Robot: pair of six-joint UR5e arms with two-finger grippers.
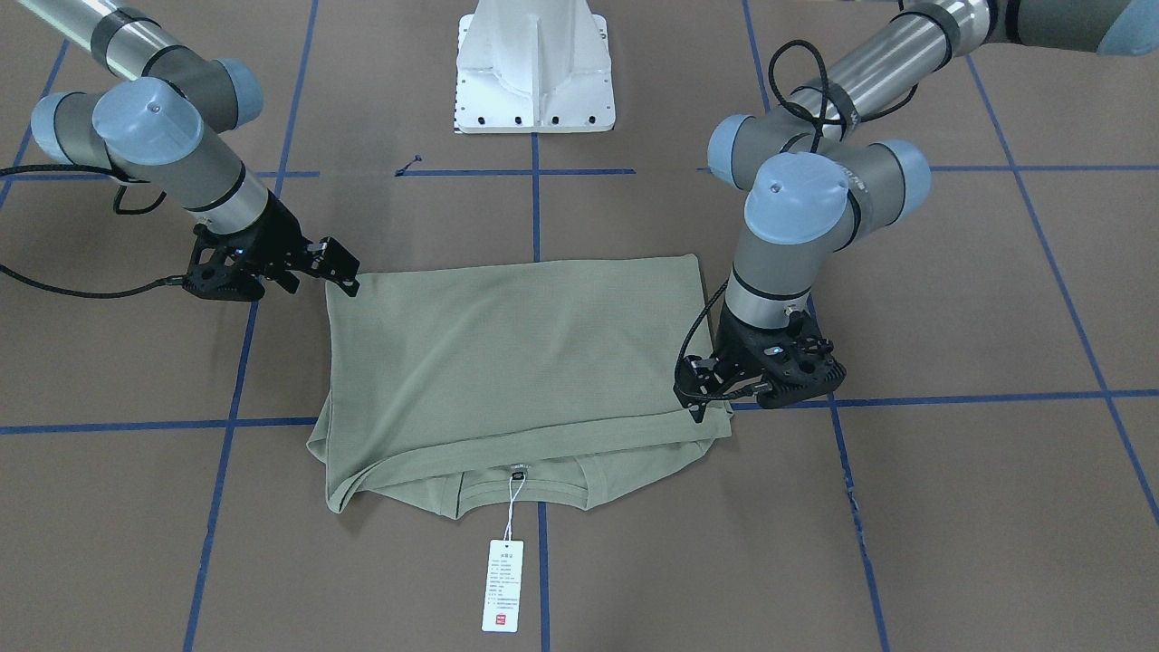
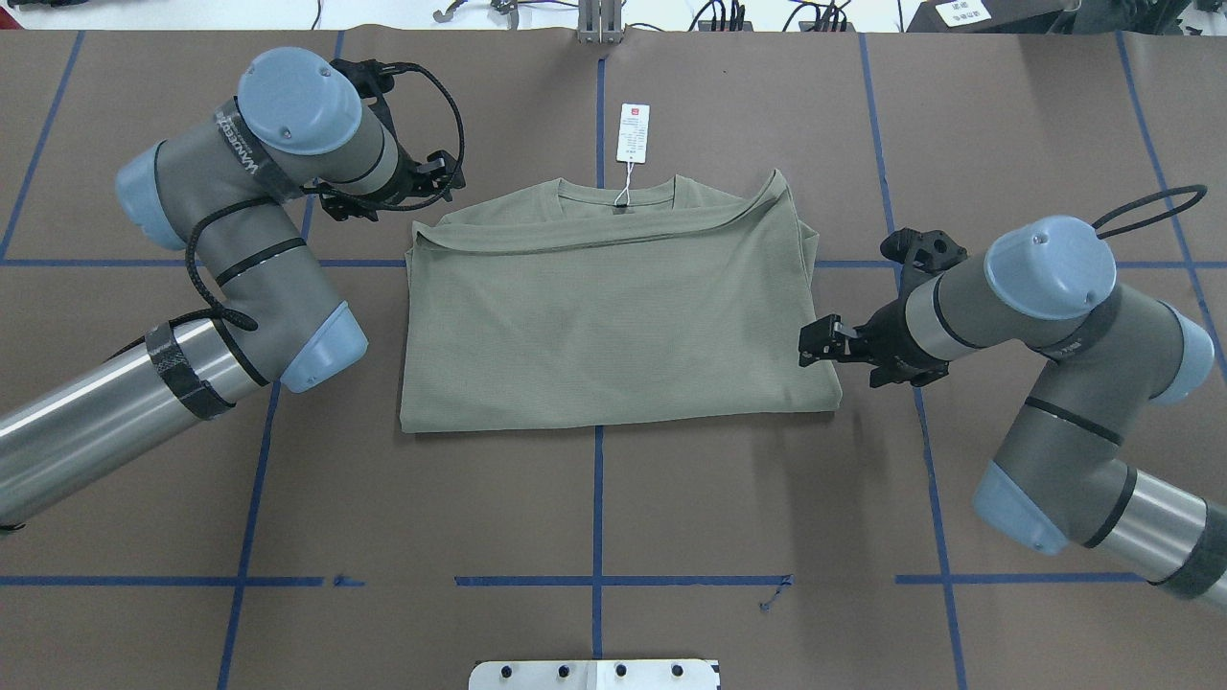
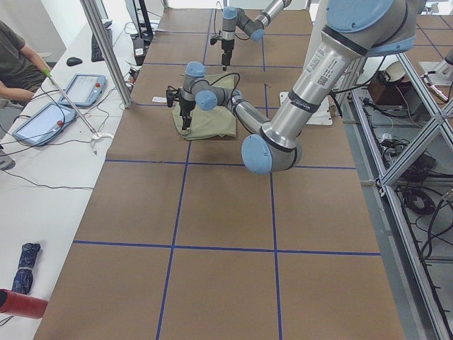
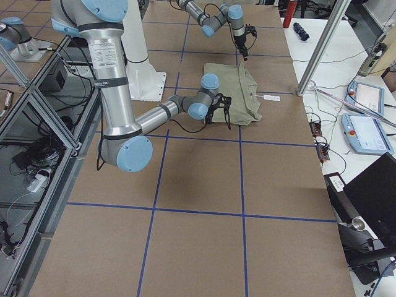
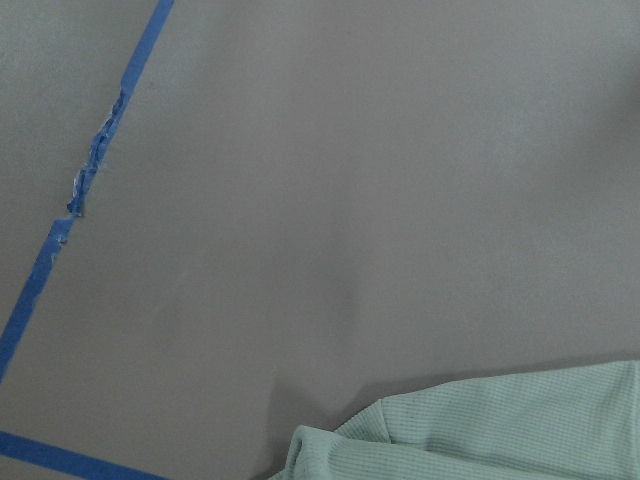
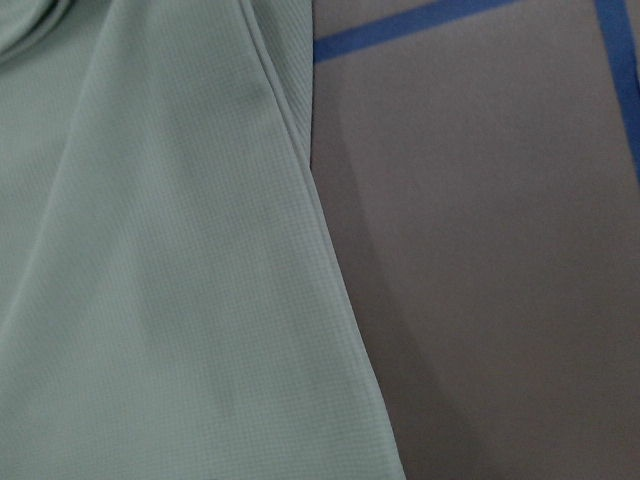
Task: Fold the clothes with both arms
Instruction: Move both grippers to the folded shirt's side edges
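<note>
The pale sage-green shirt [image 1: 516, 362] [image 2: 613, 316] lies flat on the brown table, folded once, its hem edge short of the collar. Its white hang tag [image 1: 502, 584] [image 2: 633, 131] lies on the table beyond the collar. My left gripper [image 1: 695, 394] [image 2: 436, 182] points down at the shirt's collar-side corner and looks open, with no cloth lifted. Level with the fold edge on the opposite side, my right gripper [image 1: 344, 276] [image 2: 813, 345] is low and looks open too. The wrist views show only the shirt [image 5: 500, 430] [image 6: 150, 250] on the table, with no fingers in frame.
The white pedestal base [image 1: 534, 72] stands on the robot's side of the table. Blue tape lines [image 2: 597, 498] grid the surface. A side bench with tablets [image 3: 42, 120] and a seated person [image 3: 14, 57] lies past the far edge, behind a metal post [image 3: 106, 49].
</note>
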